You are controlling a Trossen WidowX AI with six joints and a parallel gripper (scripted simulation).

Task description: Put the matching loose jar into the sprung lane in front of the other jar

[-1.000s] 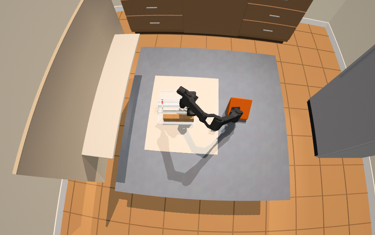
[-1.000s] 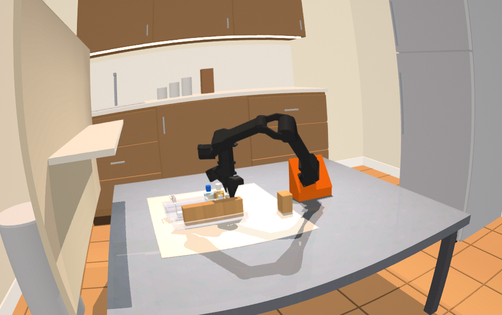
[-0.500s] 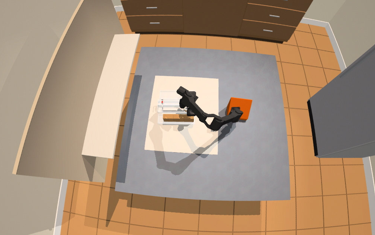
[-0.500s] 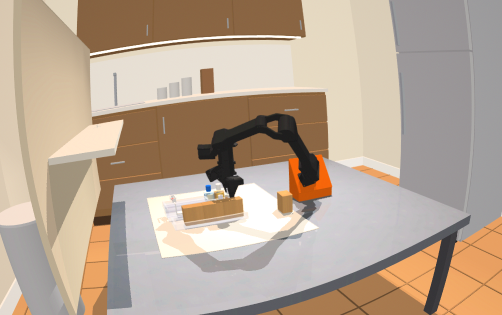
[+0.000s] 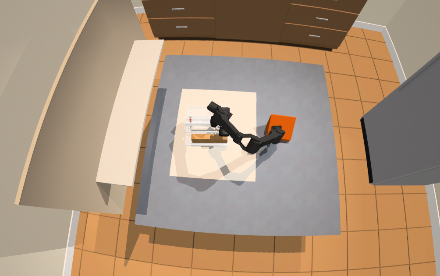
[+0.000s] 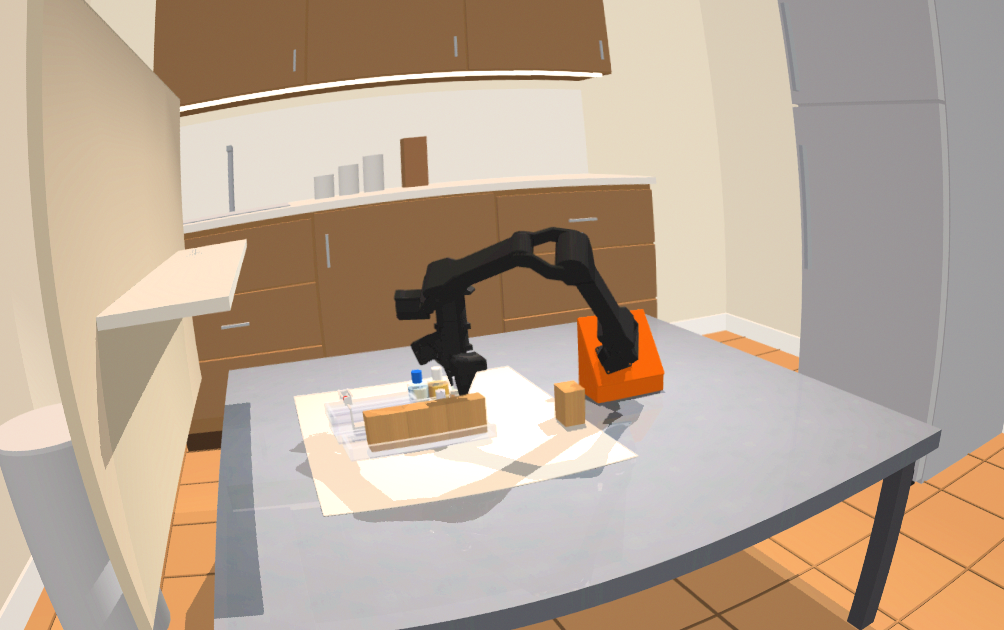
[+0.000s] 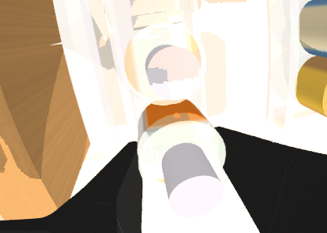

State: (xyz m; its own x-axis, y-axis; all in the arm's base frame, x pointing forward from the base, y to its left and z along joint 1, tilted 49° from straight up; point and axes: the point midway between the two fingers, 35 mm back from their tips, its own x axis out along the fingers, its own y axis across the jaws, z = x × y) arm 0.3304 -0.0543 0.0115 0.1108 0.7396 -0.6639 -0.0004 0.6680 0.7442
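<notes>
My gripper [image 7: 175, 141] [image 6: 465, 388] is shut on a clear jar [image 7: 176, 114] with orange contents, a pale label and a whitish cap. The jar is upright in the wrist view, between the black fingers. Directly beyond it is the lane jar [image 7: 172, 63], round with a whitish cap; the two look touching or nearly so. The clear lane rack [image 5: 186, 139] [image 6: 431, 447] lies under and around the gripper. A small red-marked part [image 5: 189, 119] [image 6: 345, 397] is at its far end. The pusher plate is washed out, and the front stop and the held jar's base are hidden.
A row of wooden blocks [image 5: 207, 139] [image 6: 423, 420] [image 7: 35, 66] stands along one side of the lane. On the other side are a blue-capped jar [image 6: 416, 385] and a yellow jar [image 6: 436, 386] [image 7: 313, 83]. A lone wooden block [image 6: 569, 404] stands near the orange base [image 5: 285, 122] [image 6: 631, 383].
</notes>
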